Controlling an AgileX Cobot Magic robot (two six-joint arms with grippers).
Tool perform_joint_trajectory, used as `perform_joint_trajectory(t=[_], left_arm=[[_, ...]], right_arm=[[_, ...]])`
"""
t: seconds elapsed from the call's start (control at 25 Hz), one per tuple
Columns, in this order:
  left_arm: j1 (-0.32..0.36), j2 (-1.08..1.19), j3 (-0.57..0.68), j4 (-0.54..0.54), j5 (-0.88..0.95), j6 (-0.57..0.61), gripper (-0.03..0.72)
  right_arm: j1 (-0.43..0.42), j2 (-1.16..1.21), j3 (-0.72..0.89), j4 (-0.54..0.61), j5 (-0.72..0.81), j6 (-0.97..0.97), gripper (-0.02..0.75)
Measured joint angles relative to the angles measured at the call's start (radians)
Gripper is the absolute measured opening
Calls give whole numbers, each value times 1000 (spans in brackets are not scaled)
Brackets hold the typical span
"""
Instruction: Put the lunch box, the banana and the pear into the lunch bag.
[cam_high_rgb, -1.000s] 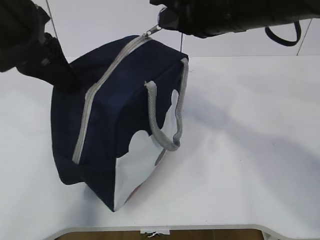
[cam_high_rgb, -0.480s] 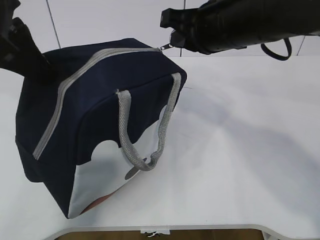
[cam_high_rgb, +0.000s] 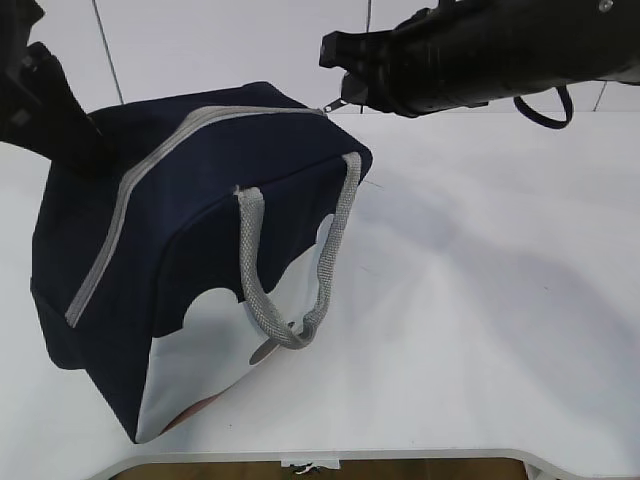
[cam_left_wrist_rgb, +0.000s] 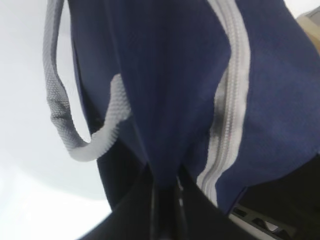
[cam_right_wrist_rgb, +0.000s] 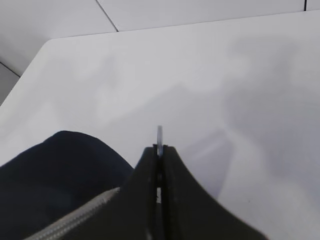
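The navy lunch bag (cam_high_rgb: 200, 230) stands tilted on the white table, its grey zipper (cam_high_rgb: 150, 170) closed along the top and its grey handle (cam_high_rgb: 300, 260) hanging over the white side panel. My right gripper (cam_high_rgb: 340, 95) is shut on the metal ring pull (cam_right_wrist_rgb: 159, 136) at the zipper's far end. My left gripper (cam_left_wrist_rgb: 167, 192) is shut on a fold of the bag's navy fabric (cam_left_wrist_rgb: 165, 100) at the bag's far left. The lunch box, banana and pear are out of view.
The white table (cam_high_rgb: 480, 300) stretches to the right of the bag, and its front edge (cam_high_rgb: 400, 458) runs along the bottom. A white wall stands behind.
The bag has swung and shifted left over the last second, its top turning toward the camera. In the last half second it has barely moved.
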Motion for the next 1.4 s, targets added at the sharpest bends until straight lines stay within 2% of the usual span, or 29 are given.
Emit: perform_joint_trajectory(t=[0.2,0.28,0.4,0.44,0.48,0.64,0.88,1.04,1.08,1.32,1.4], left_arm=[[0,19,0,-6,0,0,-4],[0,22,0,-7,0,-29,29],[0,22,0,-7,0,-31,34],[0,22,0,-7,0,-72,161],[0,22,0,-7,0,-92,227],[0,22,0,5,0,-127,316],[0,22,-67,9,1,-186,330],[0,22,-67,9,1,-186,330],[0,43,-186,-26,4,-210,330],[0,197,-299,-92,5,-210,331],[0,197,-299,-92,5,-210,331]], right_arm=[[0,0,-5,0,4,0,1],[0,0,-8,0,8,0,1],[0,0,-10,6,23,0,1],[0,0,-10,6,28,0,1],[0,0,-10,6,32,0,1],[0,0,-13,26,35,0,1],[0,0,-13,35,37,0,1],[0,0,-13,46,37,0,1],[0,0,-13,48,37,0,1],[0,0,-13,53,37,0,1],[0,0,-13,55,37,0,1]])
